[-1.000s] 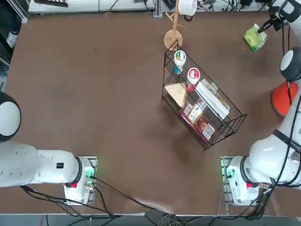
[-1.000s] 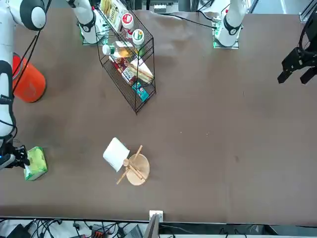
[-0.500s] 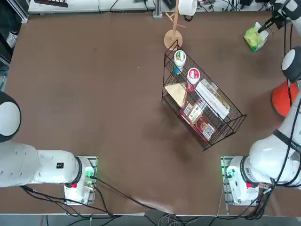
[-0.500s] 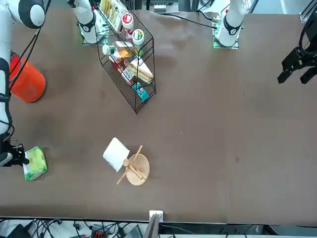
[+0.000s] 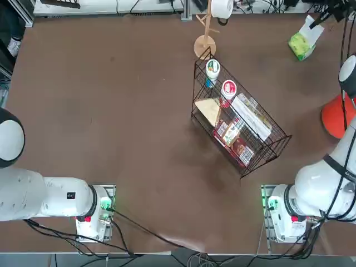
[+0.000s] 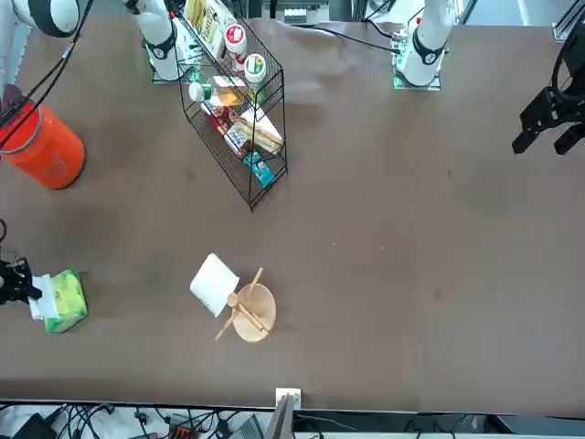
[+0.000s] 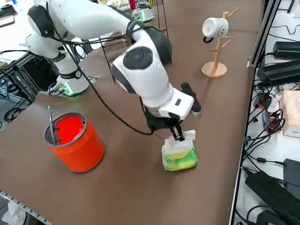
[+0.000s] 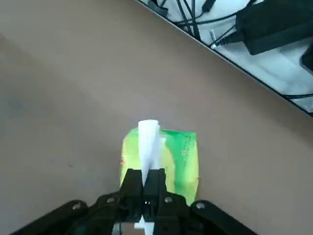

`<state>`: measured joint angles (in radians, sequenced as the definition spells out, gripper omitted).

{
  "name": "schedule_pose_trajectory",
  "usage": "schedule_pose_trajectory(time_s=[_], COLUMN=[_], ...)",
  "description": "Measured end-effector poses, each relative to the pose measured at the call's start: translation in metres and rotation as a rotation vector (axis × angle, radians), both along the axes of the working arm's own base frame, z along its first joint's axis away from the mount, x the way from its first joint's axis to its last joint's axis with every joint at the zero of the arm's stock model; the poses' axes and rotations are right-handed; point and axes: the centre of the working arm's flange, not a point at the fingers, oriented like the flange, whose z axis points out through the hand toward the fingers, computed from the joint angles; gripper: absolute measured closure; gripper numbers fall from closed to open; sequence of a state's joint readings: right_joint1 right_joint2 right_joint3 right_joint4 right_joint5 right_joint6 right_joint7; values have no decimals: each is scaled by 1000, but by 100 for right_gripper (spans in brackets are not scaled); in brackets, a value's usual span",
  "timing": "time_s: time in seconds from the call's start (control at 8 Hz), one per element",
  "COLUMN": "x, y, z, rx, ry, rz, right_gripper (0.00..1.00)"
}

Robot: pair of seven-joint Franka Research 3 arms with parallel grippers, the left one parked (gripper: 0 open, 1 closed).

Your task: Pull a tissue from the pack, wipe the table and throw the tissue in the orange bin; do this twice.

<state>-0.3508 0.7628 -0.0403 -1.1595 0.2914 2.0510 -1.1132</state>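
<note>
The yellow-green pack (image 5: 300,45) lies on the brown table (image 5: 111,111) in its far right corner. A white tissue (image 8: 148,142) stands stretched up out of its slot. My right gripper (image 8: 146,183) is shut on the tissue's upper end, a little above the pack (image 8: 181,156). From the side, the gripper (image 7: 177,135) hangs over the pack (image 7: 179,159) with the tissue (image 7: 183,141) taut between them. The orange bin (image 5: 335,117) stands nearer the arm's base along the right edge, and it shows open-topped in the side view (image 7: 75,143).
A black wire basket (image 5: 239,119) of groceries stands at the table's middle right. A wooden stand (image 5: 205,44) with a white paper roll (image 5: 221,8) is at the far edge. Cables and power bricks (image 7: 276,70) lie just past the table edge by the pack.
My right gripper has lifted up and away from the pack, drawing the white tissue out longer. The pack has stayed in place on the table.
</note>
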Motion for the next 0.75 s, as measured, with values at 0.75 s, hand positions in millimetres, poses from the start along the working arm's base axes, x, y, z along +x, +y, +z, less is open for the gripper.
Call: schedule_pose_trajectory(time_s=[0.75], x=[-32], y=[106], z=[92], rx=[109], ry=[233], rz=[-208], right_gripper=[99])
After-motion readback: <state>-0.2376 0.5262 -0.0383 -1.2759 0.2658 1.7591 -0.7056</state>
